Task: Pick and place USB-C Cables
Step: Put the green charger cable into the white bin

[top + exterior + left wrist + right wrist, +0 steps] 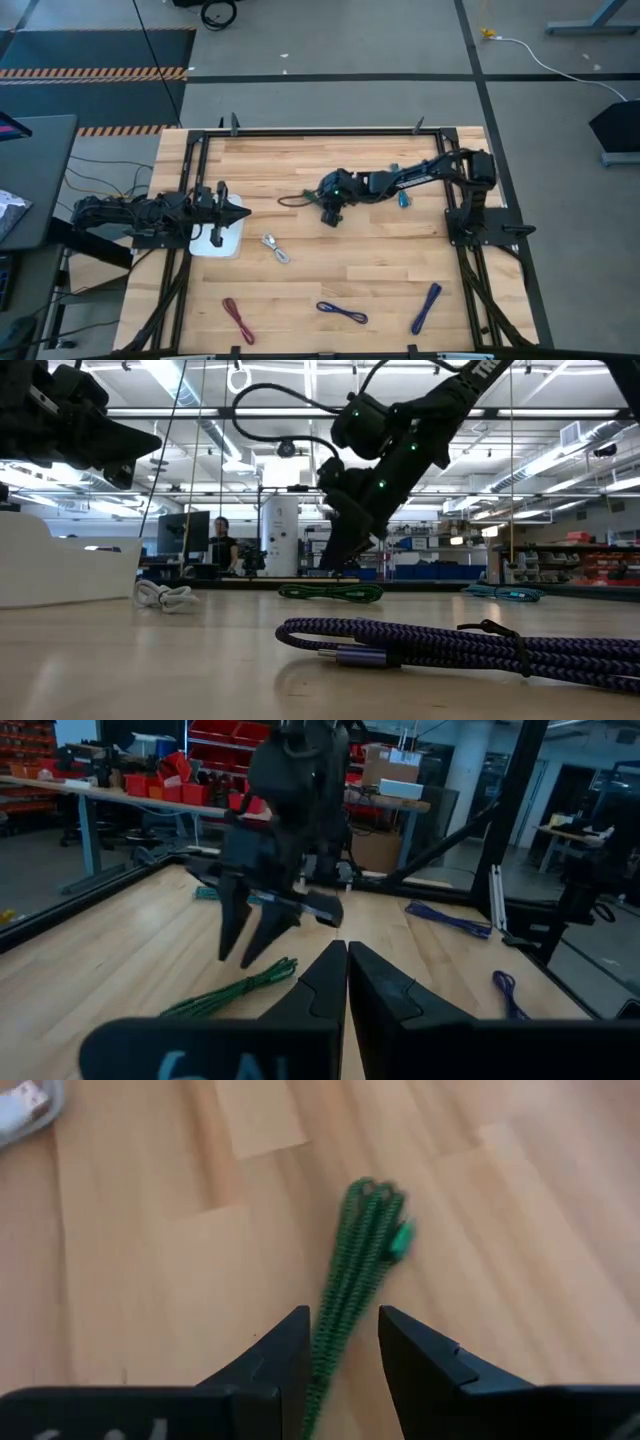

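Right hand (pixel 331 214) hangs over the middle of the desk (pixel 380 270), a bit toward the far edge, w/ its fingers (pixel 425 1365) open a little. Green cable (pixel 352 1275) lies flat on the wood just under it, and in the right wrist view the bundle runs into the gap between both fingers; whether they touch it, cannot tell. In the high view the green cable (pixel 296 199) shows beside this hand, on the side toward the left arm.

Left hand (pixel 240 213) waits at the left edge, above the white tray (pixel 215 243), fingers pressed together and holding nothing.

Other cables are spread on the desk:
- silver-white cable (pixel 276 248): just beside the tray, toward the middle.
- teal cable (pixel 402 198): near the right arm, far half of the desk.
- dark red cable (pixel 238 319), purple cable and blue cable: in a row along the near edge, from left to right, well apart from each other.
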